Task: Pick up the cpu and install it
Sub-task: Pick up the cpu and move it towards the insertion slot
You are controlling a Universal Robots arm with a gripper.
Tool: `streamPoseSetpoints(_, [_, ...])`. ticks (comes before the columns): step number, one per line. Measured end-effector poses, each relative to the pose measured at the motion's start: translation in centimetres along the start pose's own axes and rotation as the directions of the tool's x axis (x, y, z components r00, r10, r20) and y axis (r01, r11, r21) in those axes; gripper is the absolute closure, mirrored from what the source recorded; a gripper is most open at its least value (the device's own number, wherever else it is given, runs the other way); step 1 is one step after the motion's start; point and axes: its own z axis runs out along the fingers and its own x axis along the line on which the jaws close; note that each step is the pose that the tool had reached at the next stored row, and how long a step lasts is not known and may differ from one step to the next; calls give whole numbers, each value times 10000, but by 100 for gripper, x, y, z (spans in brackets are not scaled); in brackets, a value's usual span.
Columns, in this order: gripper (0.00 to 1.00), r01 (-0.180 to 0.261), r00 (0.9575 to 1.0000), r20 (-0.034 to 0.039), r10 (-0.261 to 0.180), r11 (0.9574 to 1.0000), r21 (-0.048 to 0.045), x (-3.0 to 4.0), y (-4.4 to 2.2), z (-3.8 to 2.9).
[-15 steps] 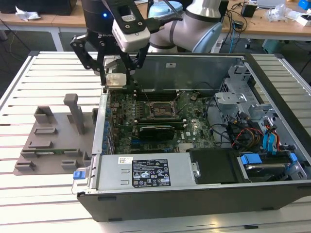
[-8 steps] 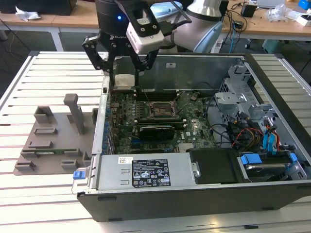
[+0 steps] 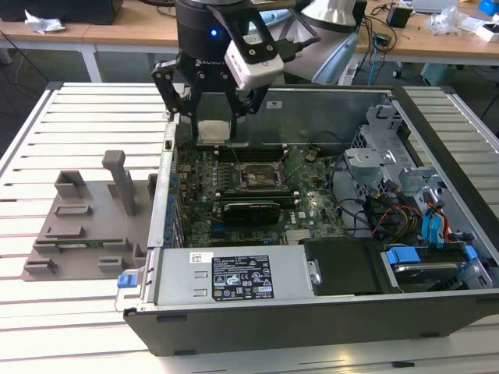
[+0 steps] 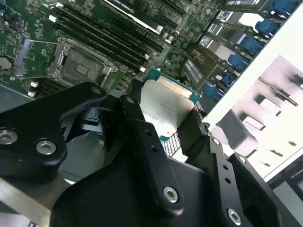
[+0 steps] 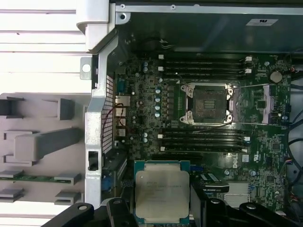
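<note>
The arm (image 3: 331,35) stretches in from the far side in the exterior view, and the black wrist (image 3: 199,35) points straight down. Below it hangs the gripper (image 3: 214,125), linkages splayed wide and the fingers (image 3: 181,97) angling inward toward their tips. In both wrist views the two fingers (image 4: 137,118) press on opposite edges of the cpu (image 5: 162,191), pinching it flat between them, metal top facing the cameras. A grey camera block (image 3: 253,54) sits tilted on the wrist, on the exterior view's right.
</note>
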Motion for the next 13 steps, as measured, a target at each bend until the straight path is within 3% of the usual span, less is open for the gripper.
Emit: streamPoseSetpoints(13, [45, 2, 10000, -69, -2, 10000, -1, -246, 29, 51])
